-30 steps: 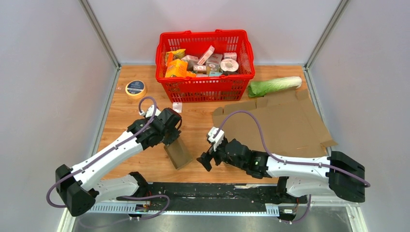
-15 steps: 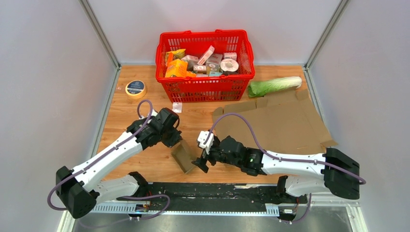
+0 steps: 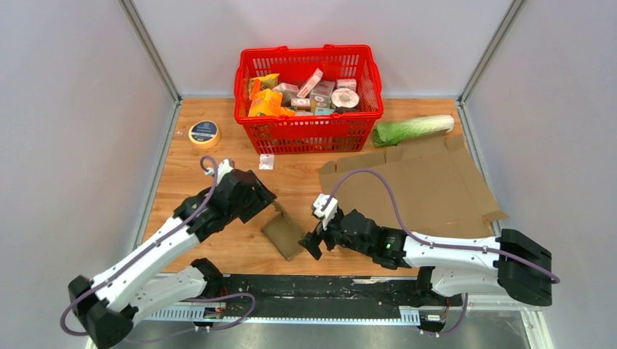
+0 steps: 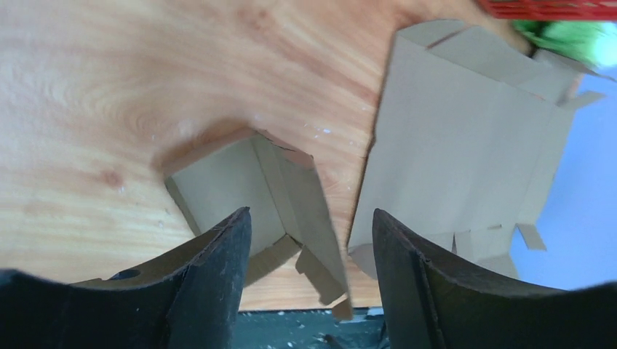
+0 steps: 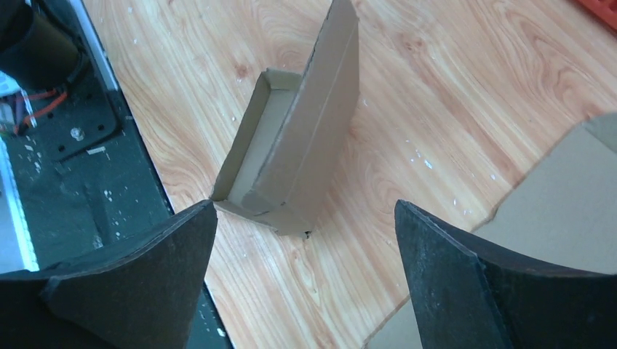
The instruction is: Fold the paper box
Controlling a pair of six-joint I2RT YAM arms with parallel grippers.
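The left end effector (image 3: pixel 260 203) had just let go of the small brown cardboard box (image 3: pixel 284 231). A moment earlier it was clamped on it; now its fingers stood apart, drawn back to the box's far-left side. The box, only partly folded with one flap raised, rested free on the wooden surface (image 3: pixel 305 174) between the arms. The right end effector (image 3: pixel 313 243) gaped wide just beside it, holding nothing. Folding looked unfinished, so a fresh grasp seemed due. The box lay near the surface's near edge, by the black base rail (image 3: pixel 327 287). Bare wood opened to the left and behind, while a flat brown cardboard sheet (image 3: pixel 415 185) crowded the right.
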